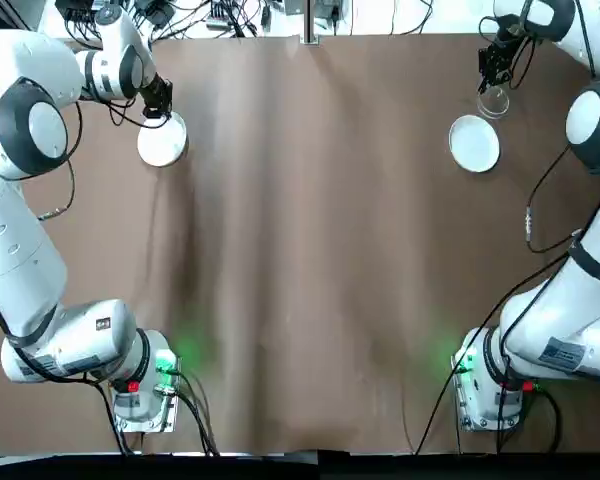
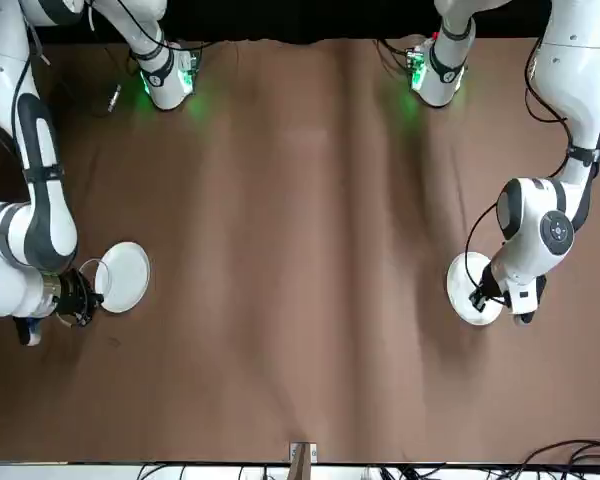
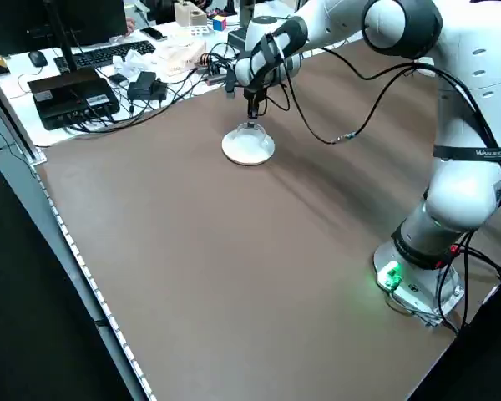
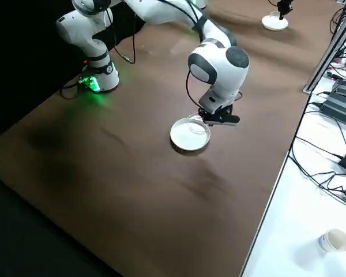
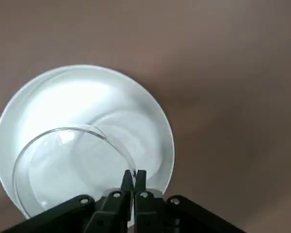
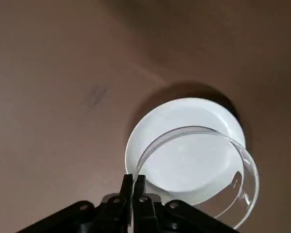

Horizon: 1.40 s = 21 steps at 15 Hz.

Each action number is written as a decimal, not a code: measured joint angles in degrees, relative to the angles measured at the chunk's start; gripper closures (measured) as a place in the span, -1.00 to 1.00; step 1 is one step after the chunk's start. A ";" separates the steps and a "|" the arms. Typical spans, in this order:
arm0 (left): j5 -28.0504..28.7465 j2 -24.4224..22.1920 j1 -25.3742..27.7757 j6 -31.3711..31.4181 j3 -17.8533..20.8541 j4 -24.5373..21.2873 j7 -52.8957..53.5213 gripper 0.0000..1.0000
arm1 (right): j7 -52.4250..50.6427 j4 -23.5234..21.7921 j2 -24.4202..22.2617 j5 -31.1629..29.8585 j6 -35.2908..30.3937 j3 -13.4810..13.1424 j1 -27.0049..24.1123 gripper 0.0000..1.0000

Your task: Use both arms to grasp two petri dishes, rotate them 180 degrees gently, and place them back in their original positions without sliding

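Two robot arms, left (image 1: 55, 290) and right (image 1: 580, 270), start at the near edge of the brown table (image 1: 310, 250) and reach far across it. Out there, one white plate sits under each gripper: the left plate (image 5: 150, 121) and the right plate (image 6: 184, 109). The left gripper (image 5: 134, 173) is closed on the rim of a clear dish (image 5: 43, 170), which hangs over its plate. The right gripper (image 6: 134, 177) pinches the rim of the other clear dish (image 6: 252, 194), which is partly over its plate and partly past it.

The job now seems to be the gentle turn. Each wrist should turn slowly, with the dish up off its plate. Each dish should then go straight down, flat, and be let go only once it rests, so it does not slide. A one-sided pinch could let it tip.

The wide middle gives lots of room. The far edge is close to both grippers, with cables (image 1: 215, 22) and a post (image 1: 309, 22) beyond, so wrists should swing with care.
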 joint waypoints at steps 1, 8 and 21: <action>-0.06 0.34 0.00 0.00 0.00 0.18 -4.69 0.93 | -2.63 0.13 -0.35 0.00 -0.52 -0.05 -0.08 0.94; -0.07 4.15 0.05 -0.01 0.33 2.31 -24.80 0.93 | -12.88 0.92 -1.46 0.00 -1.39 -0.23 -0.60 0.94; 1.09 7.10 0.59 -0.19 2.22 3.78 -26.74 0.68 | -44.07 2.52 -1.46 0.00 -4.64 -0.50 -1.32 0.94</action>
